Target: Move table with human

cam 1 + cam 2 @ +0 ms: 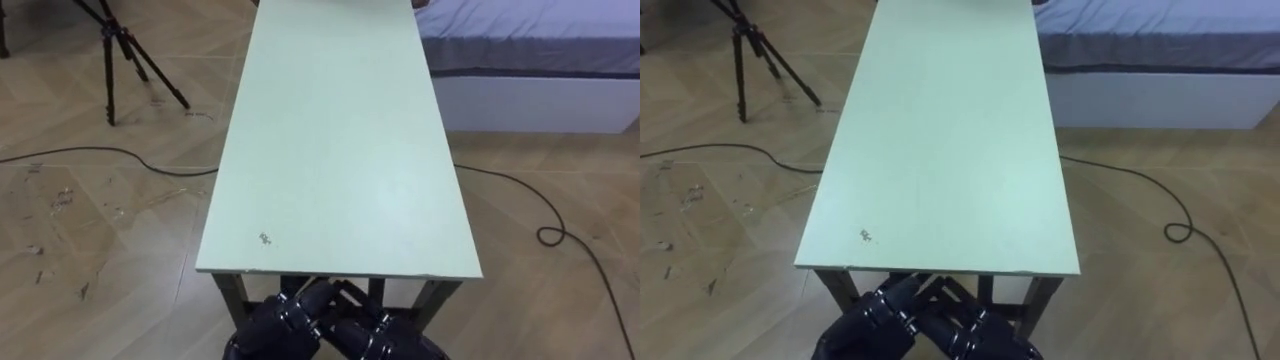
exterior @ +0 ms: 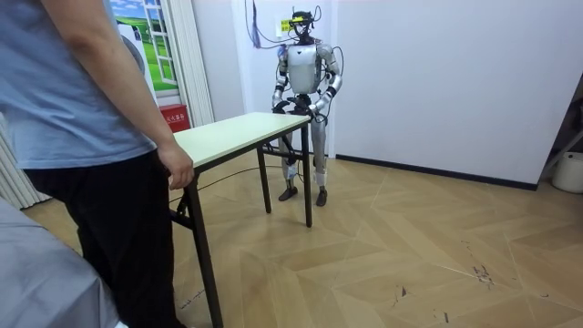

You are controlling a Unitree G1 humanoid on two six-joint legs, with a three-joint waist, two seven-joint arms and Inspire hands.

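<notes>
Pale-green table (image 1: 340,150) stretches away in my eye views; left hand (image 1: 272,325) and right hand (image 1: 388,338) sit beneath its near edge, both open. Room view: a person (image 2: 82,137) stands touching the opposite end.

The table (image 1: 340,150) is seen stretching lengthwise away from the robot, which is placed at one short end, with a wall (image 2: 437,73) behind it in the room view. The left hand (image 1: 275,325) and the right hand (image 1: 385,335) are found side by side just below the near edge, between the table's legs. At the far short end a person (image 2: 82,137) is stationed, and the person's hand (image 2: 176,169) is set at that end's corner. A tripod (image 1: 125,50) is stood on the floor (image 1: 90,230) left of the table, near its far end; a bed (image 1: 530,40) is placed right of that end. Cables (image 1: 560,230) are laid across the floor on both sides, running up to the table's long edges
</notes>
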